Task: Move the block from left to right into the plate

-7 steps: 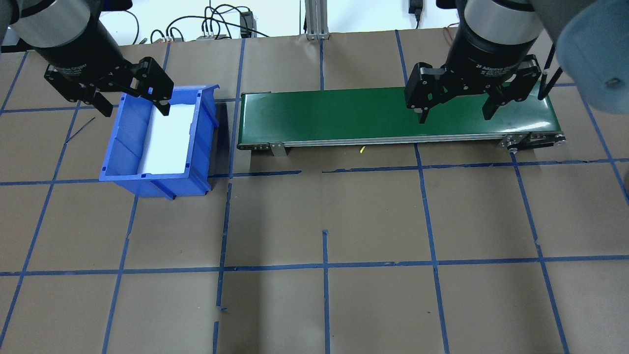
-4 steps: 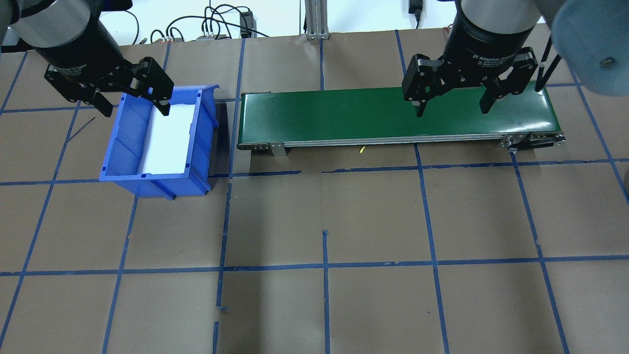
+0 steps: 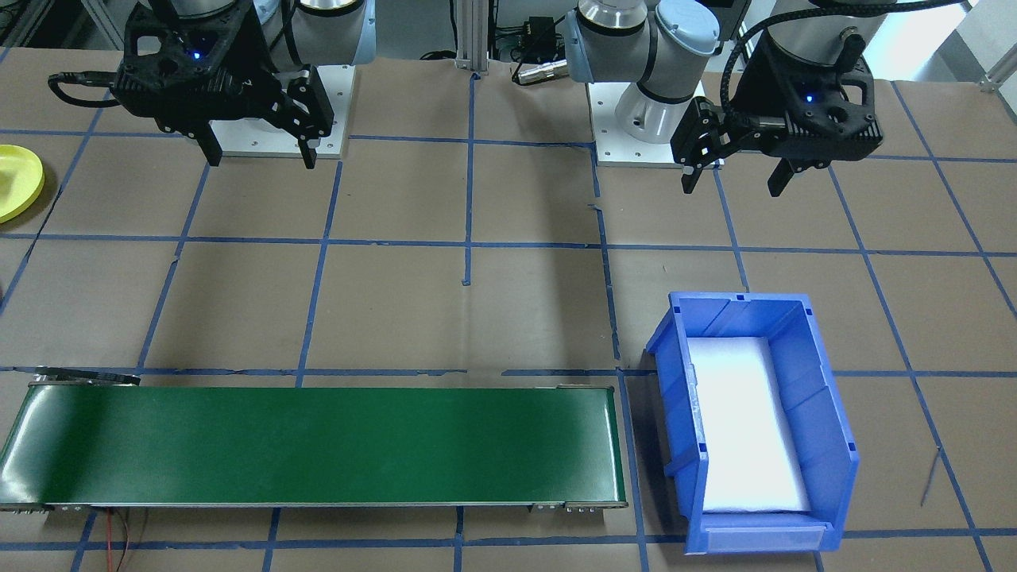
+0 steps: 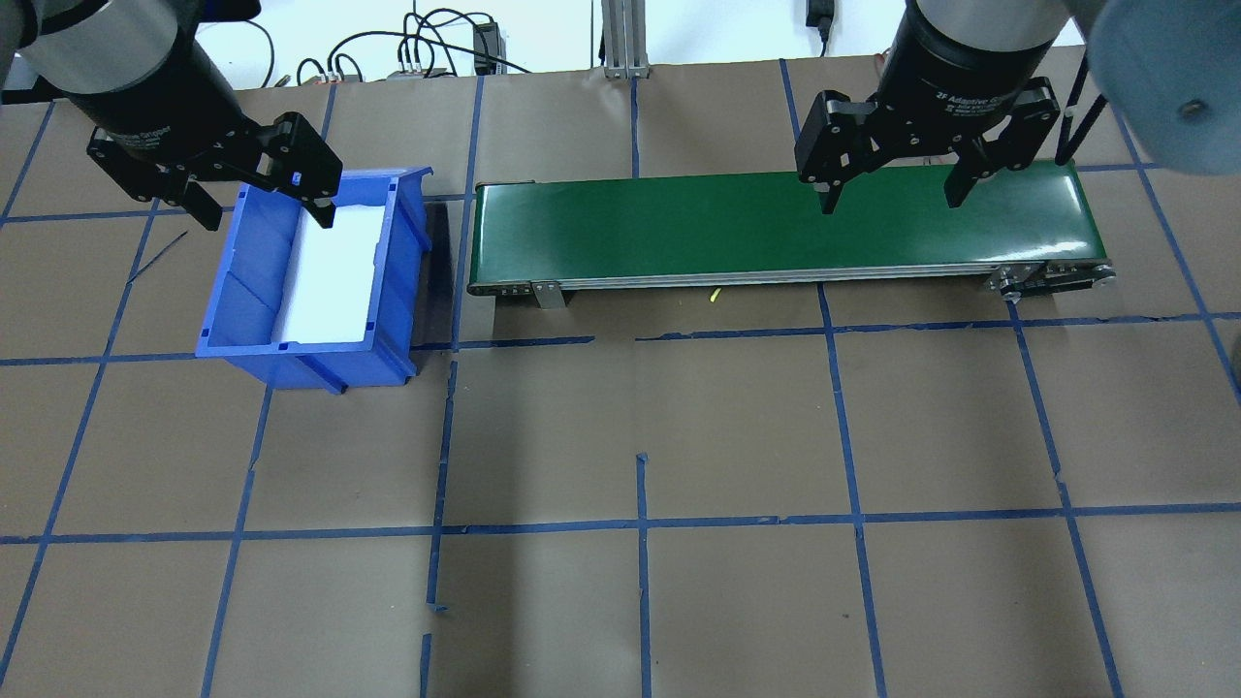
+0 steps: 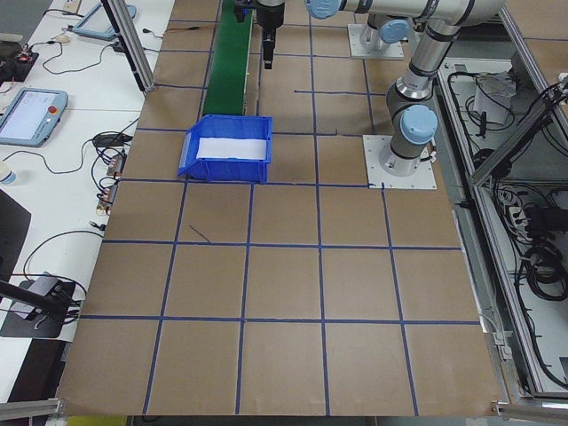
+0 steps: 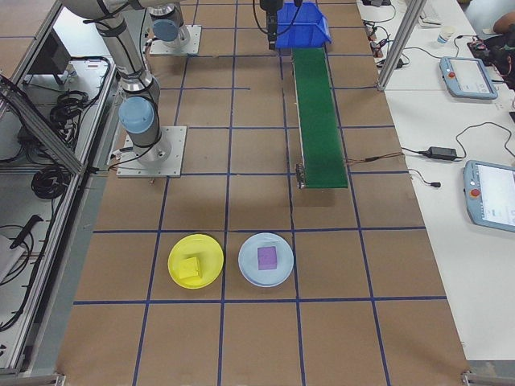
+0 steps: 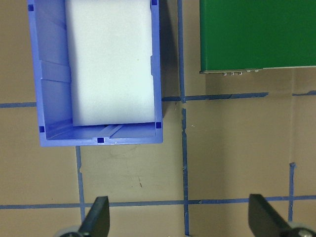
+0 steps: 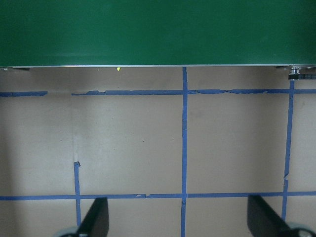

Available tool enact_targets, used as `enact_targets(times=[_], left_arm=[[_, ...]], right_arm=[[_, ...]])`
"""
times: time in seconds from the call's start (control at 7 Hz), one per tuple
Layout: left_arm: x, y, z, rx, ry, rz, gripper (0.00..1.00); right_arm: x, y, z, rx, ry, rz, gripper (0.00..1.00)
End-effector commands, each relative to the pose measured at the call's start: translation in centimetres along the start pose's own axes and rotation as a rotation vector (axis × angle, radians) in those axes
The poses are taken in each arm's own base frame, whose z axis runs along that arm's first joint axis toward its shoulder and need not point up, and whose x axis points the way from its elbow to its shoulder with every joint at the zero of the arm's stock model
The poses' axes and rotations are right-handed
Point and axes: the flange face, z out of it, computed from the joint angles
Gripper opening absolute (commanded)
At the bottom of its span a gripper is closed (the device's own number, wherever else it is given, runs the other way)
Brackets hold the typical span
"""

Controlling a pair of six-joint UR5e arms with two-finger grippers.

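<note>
Two pincers hang spread and empty: the left pincer point(image 4: 262, 199) over bare table beside the blue bin point(image 4: 320, 276), the right pincer point(image 4: 892, 184) above bare table beside the green conveyor point(image 4: 679, 228). The yellow block point(image 6: 190, 268) already sits in the yellow plate point(image 6: 195, 261) near the worktop's right end; apparently nothing remains but to park.

Right pincer point(image 4: 890, 194) body: white print "2F Adaptive G…", partly legible; smaller lines unreadable.

Silver-grey tube arms with pale blue joint caps; black two-finger left gripper point(image 4: 262, 204) and right gripper point(image 4: 892, 189), white lettering, probably "Adaptive Gripper".
</note>
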Motion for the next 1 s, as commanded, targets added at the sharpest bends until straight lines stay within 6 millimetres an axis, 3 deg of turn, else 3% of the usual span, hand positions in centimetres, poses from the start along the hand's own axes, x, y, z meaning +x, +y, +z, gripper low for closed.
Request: enact_targets(times=[0.0, 0.14, 0.86], left_arm=[[0.3, 0.1, 0.1, -0.003, -0.001, 0.004, 1.0], [0.3, 0.1, 0.1, -0.003, -0.001, 0.005, 1.0], [0.2, 0.1, 0.1, -0.003, -0.001, 0.004, 1.0]], right_arm=[[0.4, -0.3, 1.3, -0.014, 0.006, 0.004, 1.0], [1.1, -0.3, 2.3, -0.039, 0.005, 0.02, 1.0], [1.2, -0.4, 2.3, -0.033, 0.005, 0.02, 1.0]])
